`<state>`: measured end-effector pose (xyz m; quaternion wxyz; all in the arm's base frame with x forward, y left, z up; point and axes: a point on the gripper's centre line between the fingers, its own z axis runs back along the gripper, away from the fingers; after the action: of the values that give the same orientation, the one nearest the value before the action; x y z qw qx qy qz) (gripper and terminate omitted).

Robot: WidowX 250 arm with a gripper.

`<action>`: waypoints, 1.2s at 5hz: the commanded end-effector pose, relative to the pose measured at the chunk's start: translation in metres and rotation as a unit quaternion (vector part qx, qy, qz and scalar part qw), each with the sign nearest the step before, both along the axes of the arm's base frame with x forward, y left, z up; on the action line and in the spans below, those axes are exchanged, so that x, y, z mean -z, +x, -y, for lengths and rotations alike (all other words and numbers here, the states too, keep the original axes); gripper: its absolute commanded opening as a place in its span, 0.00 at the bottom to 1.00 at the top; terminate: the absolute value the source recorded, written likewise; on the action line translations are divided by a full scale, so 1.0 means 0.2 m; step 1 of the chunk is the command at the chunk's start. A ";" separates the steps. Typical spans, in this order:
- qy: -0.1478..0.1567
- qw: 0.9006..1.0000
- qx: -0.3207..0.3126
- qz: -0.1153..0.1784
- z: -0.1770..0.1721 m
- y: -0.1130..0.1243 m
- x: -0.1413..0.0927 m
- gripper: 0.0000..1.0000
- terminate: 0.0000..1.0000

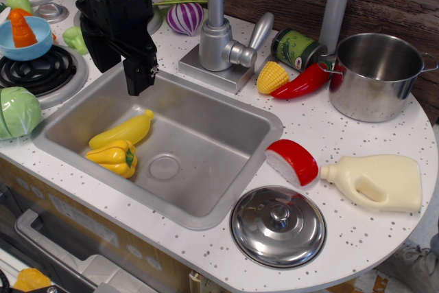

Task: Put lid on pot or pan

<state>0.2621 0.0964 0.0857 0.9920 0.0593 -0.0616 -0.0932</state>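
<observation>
1. Single view only, so there is no overlap with another camera to report.
2. Camera sits high at the counter's front edge, tilted steeply down and facing the back wall at 12 o'clock.
3. Close range: the sink (pixel 164 149) fills the centre and the countertop (pixel 357 231) runs out of frame at 9 o'clock.
4. Frame limits: stove burner (pixel 38 70) cut at 9–10 o'clock, pot (pixel 376 77) at 2 o'clock, lid (pixel 278 226) at 5 o'clock, faucet (pixel 223 39) at 12 with its top cropped.
5. Gripper (pixel 140 77) enters from 11 o'clock; the arm's upper part is out of frame.
</observation>
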 end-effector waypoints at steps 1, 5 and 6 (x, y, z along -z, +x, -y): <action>0.000 1.000 0.000 0.000 0.00 0.00 0.00 1.00 0.00; -0.047 0.996 -0.081 0.003 0.99 -0.13 -0.04 1.00 0.00; -0.053 0.996 -0.074 0.017 1.15 -0.10 0.09 1.00 0.00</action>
<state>0.2413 -0.1328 0.0433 0.9957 0.0205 -0.0792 -0.0438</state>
